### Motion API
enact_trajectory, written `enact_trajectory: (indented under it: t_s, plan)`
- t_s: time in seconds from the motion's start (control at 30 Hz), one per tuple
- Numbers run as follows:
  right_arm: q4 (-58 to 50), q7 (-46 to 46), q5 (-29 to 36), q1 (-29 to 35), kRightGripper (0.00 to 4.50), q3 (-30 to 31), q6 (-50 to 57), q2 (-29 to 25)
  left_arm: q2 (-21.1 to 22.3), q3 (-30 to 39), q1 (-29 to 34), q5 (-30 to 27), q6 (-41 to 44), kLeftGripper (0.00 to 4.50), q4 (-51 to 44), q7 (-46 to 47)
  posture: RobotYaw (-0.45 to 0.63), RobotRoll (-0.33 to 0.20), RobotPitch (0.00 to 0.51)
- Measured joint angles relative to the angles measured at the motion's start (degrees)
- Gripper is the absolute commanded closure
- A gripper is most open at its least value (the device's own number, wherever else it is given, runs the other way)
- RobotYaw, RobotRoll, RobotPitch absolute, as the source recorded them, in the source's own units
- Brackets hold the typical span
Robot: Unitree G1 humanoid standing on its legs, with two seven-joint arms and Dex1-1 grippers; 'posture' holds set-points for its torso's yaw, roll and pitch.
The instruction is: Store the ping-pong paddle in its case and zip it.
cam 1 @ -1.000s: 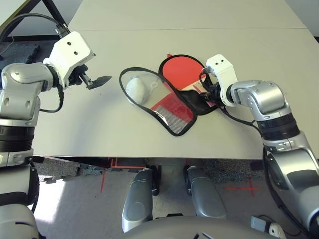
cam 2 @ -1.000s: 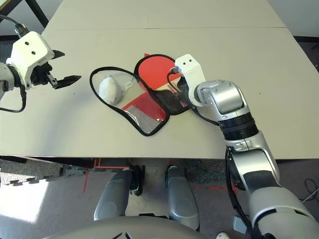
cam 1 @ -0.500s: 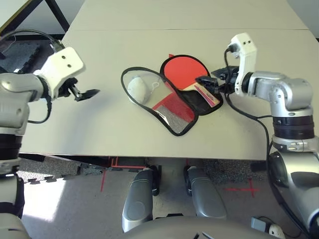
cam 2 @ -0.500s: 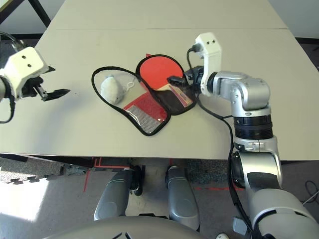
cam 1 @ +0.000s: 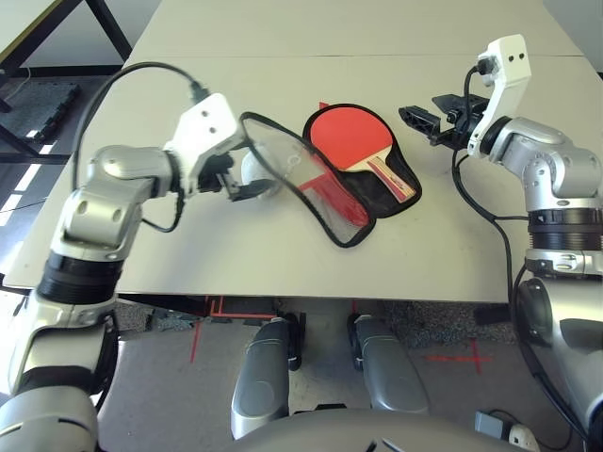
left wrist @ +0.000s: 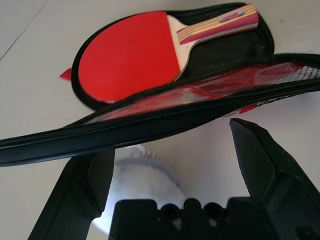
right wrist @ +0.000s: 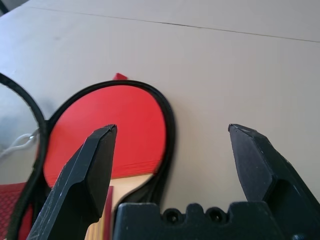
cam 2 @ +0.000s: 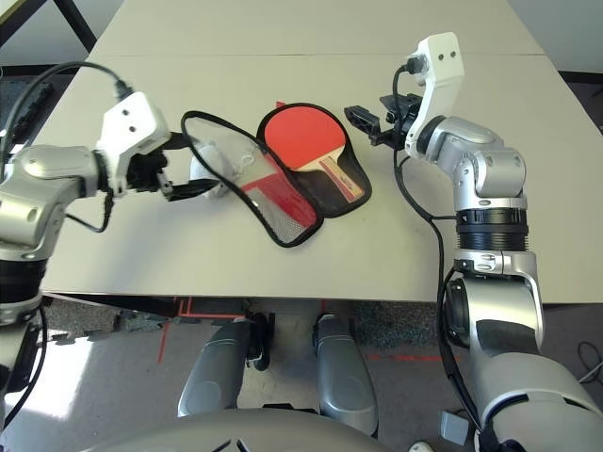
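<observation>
Two open tools part ways: right tool (cam 2: 368, 123) has released the ping-pong paddle (cam 1: 353, 137) inside the case (cam 1: 400, 193), while left tool (cam 1: 247, 183) reaches the raised flap, ready for closing.

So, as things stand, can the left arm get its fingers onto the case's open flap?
Probably yes. The left gripper is open right beside the raised flap of the case, whose black edge crosses just ahead of its fingers in the wrist view. Nothing stands between; the pale pouch lies below.
</observation>
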Motion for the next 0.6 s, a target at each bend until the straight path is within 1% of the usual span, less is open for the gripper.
enact_trajectory:
  t_s: [0.03, 0.13, 0.23, 0.4, 0.47, 0.6]
  plan:
    - [1.0, -0.3, -0.2, 0.0, 0.07, -0.5, -0.8, -0.7, -2.3, -1.5, -1.3, 0.6, -0.9, 0.0, 1.2, 0.8, -0.03, 0.0, 0.184]
    - [2.4, -0.6, -0.3, -0.2, 0.07, -1.2, -2.1, -2.1, -7.2, -5.4, -3.9, 3.2, -4.3, 0.0, 4.2, 2.8, -0.03, 0.0, 0.186]
    - [3.7, 0.7, 0.4, -0.3, 0.07, -2.8, -2.8, -3.8, -10.7, -8.2, -5.9, 5.8, -8.2, 0.0, 7.6, 4.7, -0.05, 0.0, 0.19]
    - [4.2, 5.1, 2.5, -0.1, 0.07, -5.1, -1.8, -9.2, -16.3, -11.0, -7.1, 9.1, -13.9, 0.0, 13.0, 7.4, -0.06, 0.0, 0.195]
    - [3.4, 7.5, 3.5, 0.7, 0.07, -5.2, -0.3, -10.8, -17.5, -11.7, -7.2, 9.9, -15.7, 0.0, 14.9, 8.0, -0.07, 0.0, 0.197]
    - [1.6, 10.7, 5.0, 3.1, 0.07, -4.9, 2.9, -11.3, -18.5, -11.6, -7.3, 10.8, -18.3, 0.0, 17.5, 9.6, -0.07, 0.0, 0.199]
